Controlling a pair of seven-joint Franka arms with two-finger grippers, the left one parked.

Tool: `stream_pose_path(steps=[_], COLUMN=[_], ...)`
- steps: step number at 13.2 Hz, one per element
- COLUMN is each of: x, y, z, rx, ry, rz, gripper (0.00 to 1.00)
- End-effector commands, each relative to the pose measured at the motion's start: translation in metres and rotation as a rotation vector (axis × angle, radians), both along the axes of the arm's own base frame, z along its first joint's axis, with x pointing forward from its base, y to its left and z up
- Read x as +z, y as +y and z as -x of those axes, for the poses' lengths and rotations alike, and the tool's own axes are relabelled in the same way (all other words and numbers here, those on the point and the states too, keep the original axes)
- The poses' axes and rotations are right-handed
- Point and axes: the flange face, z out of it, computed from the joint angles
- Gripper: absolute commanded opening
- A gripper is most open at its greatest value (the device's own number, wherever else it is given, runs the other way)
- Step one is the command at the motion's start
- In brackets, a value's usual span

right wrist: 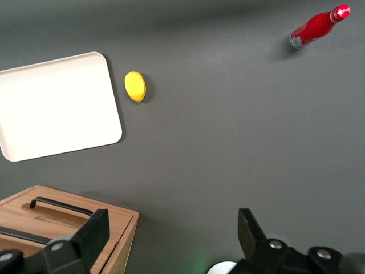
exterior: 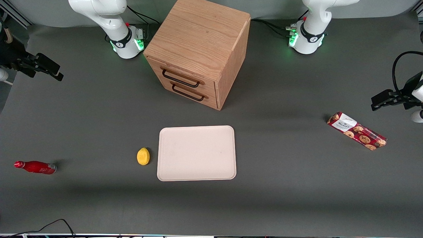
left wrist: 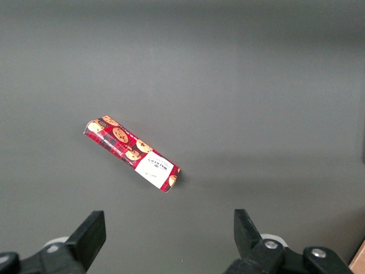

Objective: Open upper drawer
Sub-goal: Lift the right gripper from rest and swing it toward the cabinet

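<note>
The gripper (exterior: pixel 49 69) hung over the table (exterior: pixel 297 198) toward the working arm's end, well apart from the cabinet (exterior: pixel 198 43). Its two fingers were spread wide and held nothing. The upper drawer (exterior: pixel 185 77) sat shut in the cabinet, directly above the lower drawer (exterior: pixel 195 94). Taking twelve o'clock as pointing away from the front camera, the cabinet stood at twelve o'clock of the tray (exterior: pixel 196 153). A lemon (exterior: pixel 143 156) lay just beside the tray at nine o'clock. A red bottle (exterior: pixel 35 167) lay farther out the same way.
</note>
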Motion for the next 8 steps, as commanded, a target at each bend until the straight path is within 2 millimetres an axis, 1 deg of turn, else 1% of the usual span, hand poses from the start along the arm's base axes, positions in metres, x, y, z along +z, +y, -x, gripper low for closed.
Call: stream_pose_path(steps=[1, 2, 3, 4, 5, 6, 7, 8], x=[0.001, 0.002, 0.004, 0.009, 0.012, 0.013, 0.013, 0.011], y=[-0.001, -0.002, 0.001, 0.012, 0.026, 0.031, 0.039, 0.059], z=[-0.002, -0.001, 0.001, 0.006, 0.009, 0.009, 0.010, 0.014], rx=[0.170, 0.192, 0.200, 0.225, 0.305, 0.378, 0.411, 0.450], ry=[0.007, 0.009, 0.020, 0.032, 0.037, 0.031, 0.030, 0.039], rz=[-0.023, -0.024, -0.025, -0.055, -0.115, -0.144, -0.145, -0.141], gripper=[1.00, 1.00, 1.00, 1.00, 1.00, 1.00, 1.00, 1.00])
